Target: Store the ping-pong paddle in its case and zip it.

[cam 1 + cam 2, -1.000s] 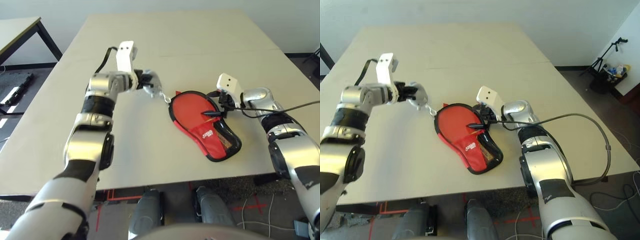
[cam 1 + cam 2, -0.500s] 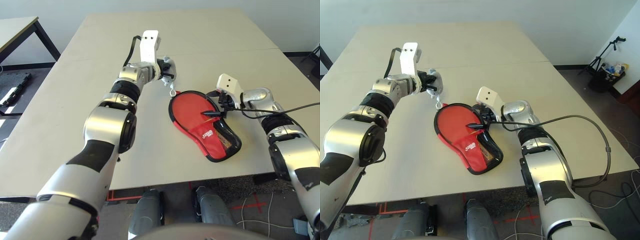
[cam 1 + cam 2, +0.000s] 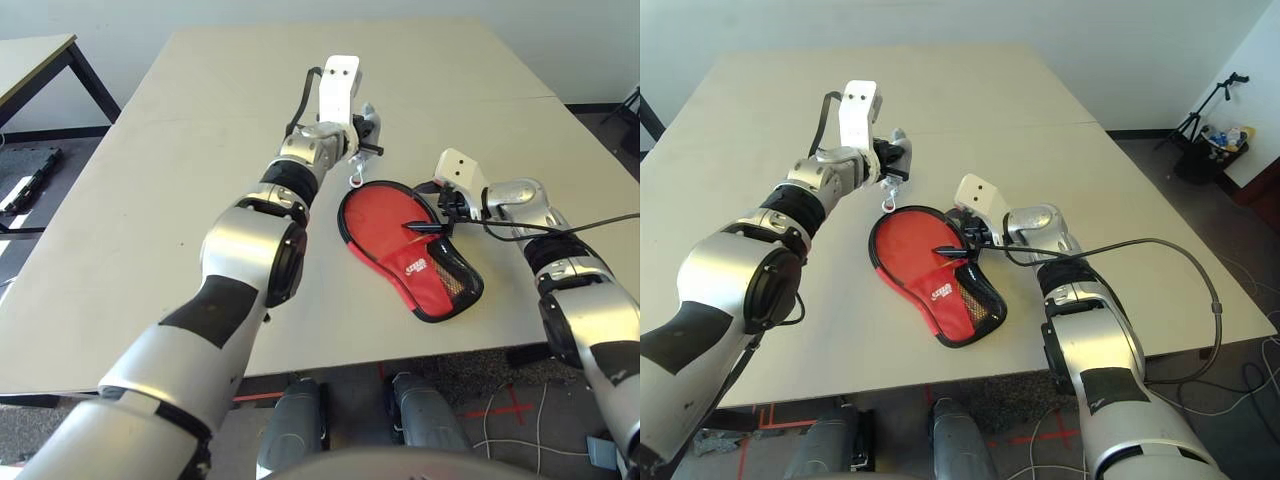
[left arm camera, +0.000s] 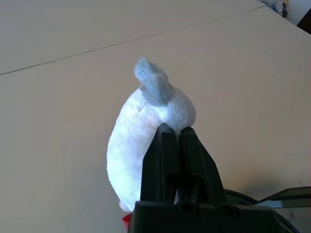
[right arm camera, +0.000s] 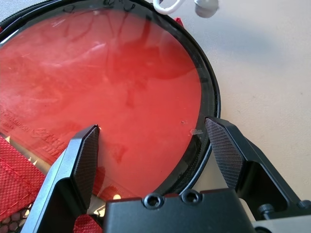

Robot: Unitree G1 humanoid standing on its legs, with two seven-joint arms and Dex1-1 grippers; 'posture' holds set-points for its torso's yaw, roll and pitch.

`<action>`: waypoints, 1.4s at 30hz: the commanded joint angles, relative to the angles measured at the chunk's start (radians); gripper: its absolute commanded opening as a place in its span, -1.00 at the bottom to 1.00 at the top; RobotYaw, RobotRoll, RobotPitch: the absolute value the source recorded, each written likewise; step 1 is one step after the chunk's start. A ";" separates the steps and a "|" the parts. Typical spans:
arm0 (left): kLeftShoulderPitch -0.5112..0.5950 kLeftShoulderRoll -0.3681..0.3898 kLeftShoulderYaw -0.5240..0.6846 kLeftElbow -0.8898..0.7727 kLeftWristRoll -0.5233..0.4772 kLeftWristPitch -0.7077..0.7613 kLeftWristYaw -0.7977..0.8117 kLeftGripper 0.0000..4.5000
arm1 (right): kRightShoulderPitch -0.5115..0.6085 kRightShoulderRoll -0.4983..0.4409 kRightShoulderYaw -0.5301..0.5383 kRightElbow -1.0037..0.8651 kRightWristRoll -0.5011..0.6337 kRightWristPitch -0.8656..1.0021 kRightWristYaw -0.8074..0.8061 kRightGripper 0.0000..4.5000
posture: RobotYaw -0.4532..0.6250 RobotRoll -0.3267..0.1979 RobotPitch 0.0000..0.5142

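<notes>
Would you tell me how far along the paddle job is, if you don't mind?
Done: the paddle lies inside the open case. In hand: the left gripper is shut on a fluffy white charm just beyond the case's round end; the right gripper stands open over the rim. Left: closing and zipping.

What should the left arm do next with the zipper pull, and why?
Probably let go of the fluffy white pull, pinched in the shut left gripper: it has already been drawn along the rim at the case's round end.
</notes>
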 commanded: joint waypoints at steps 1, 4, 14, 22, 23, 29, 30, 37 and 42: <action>-0.052 -0.044 -0.003 -0.015 0.024 -0.047 -0.036 -0.99 | 0.082 0.015 0.058 0.045 -0.047 0.049 0.003 1.00 | -0.56 0.25 -0.63; -0.044 -0.085 -0.042 -0.015 0.062 -0.010 -0.131 -0.99 | 0.087 0.014 0.060 0.036 -0.044 0.055 0.002 1.00 | -0.56 0.25 -0.63; -0.059 -0.063 -0.041 -0.028 0.089 -0.020 -0.176 0.21 | 0.080 0.028 0.068 0.036 -0.044 0.061 -0.005 1.00 | -0.51 0.25 -0.60; -0.103 0.060 -0.049 -0.030 0.111 -0.053 -0.178 0.99 | 0.074 0.035 0.070 0.046 -0.046 0.056 -0.003 1.00 | -0.47 0.25 -0.60; -0.103 0.073 -0.052 -0.031 0.115 -0.055 -0.190 0.99 | 0.074 0.035 0.070 0.047 -0.047 0.055 -0.003 1.00 | -0.46 0.25 -0.60; -0.073 0.155 -0.099 -0.054 0.153 -0.046 -0.321 0.99 | 0.073 0.033 0.069 0.051 -0.046 0.054 -0.003 1.00 | -0.43 0.25 -0.60; -0.060 0.170 -0.112 -0.063 0.160 -0.040 -0.355 0.99 | 0.073 0.033 0.069 0.051 -0.046 0.053 -0.003 1.00 | -0.43 0.25 -0.60; 0.086 0.254 -0.184 -0.234 0.158 0.003 -0.581 0.99 | 0.072 0.037 0.069 0.054 -0.046 0.053 -0.003 1.00 | -0.39 0.25 -0.62; 0.304 0.328 -0.216 -0.550 0.096 0.098 -0.767 0.99 | 0.069 0.039 0.070 0.059 -0.047 0.051 -0.005 1.00 | -0.38 0.25 -0.64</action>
